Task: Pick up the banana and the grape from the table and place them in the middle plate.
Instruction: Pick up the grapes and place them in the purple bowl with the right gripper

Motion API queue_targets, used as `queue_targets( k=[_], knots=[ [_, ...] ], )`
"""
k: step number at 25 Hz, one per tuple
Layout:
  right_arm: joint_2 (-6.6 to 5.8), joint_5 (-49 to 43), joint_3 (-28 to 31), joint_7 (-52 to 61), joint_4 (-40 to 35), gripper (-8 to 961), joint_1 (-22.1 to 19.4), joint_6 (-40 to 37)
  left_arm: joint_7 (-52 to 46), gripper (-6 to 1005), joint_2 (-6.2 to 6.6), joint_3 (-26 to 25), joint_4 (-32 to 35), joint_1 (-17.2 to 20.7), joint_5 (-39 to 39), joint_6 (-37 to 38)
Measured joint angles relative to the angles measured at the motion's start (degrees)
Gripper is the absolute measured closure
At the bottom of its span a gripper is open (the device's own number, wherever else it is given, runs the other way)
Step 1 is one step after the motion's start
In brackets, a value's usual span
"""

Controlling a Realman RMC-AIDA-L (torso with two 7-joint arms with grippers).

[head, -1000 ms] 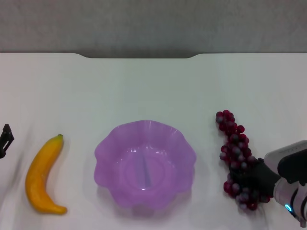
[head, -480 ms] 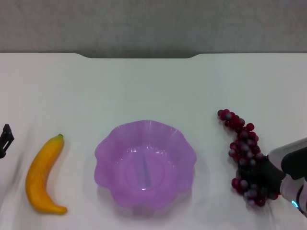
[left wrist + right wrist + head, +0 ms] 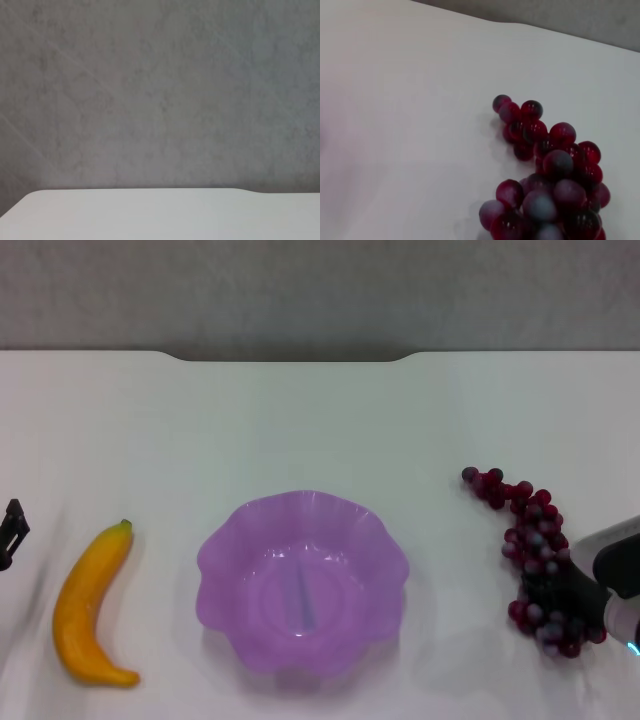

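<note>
A robot test bench in what appears to be a laboratory: a plain white table with a dark notched far edge stands against a bare grey wall. Glossy, toy-like fruit and a translucent purple plastic dish are laid out in a row, with no household furnishings around them.

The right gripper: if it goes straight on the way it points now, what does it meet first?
Probably the table top: the right gripper already holds the grape bunch, pointing down at a slant.
</note>
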Motion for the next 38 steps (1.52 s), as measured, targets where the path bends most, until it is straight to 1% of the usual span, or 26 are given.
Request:
queue_targets(
  k=[8,17,27,33,38],
  knots=[
    [0.05,-0.2,3.1,-4.2,-1.4,426,0.0,1.7,0.0,149,0.0,0.0,-0.1,0.0,0.1,0.0],
    [-0.05,-0.2,10.3,-11.0,-4.6,428,-0.5,1.5,0.0,149,0.0,0.0,-0.1,0.0,0.2,0.0],
    [-0.17,-0.1,15.8,-16.1,-7.9,431,-0.4,1.8,0.0,149,0.08,0.0,-0.1,0.1,0.2,0.0],
    [-0.17,-0.1,18.4,-19.6,-12.7,435,-0.4,2.2,0.0,149,0.09,0.0,-0.1,0.1,0.2,0.0],
    [-0.17,-0.1,18.0,-21.9,-19.7,438,-0.2,5.1,0.0,149,0.09,0.0,-0.1,0.1,0.2,-0.1]
  ],
)
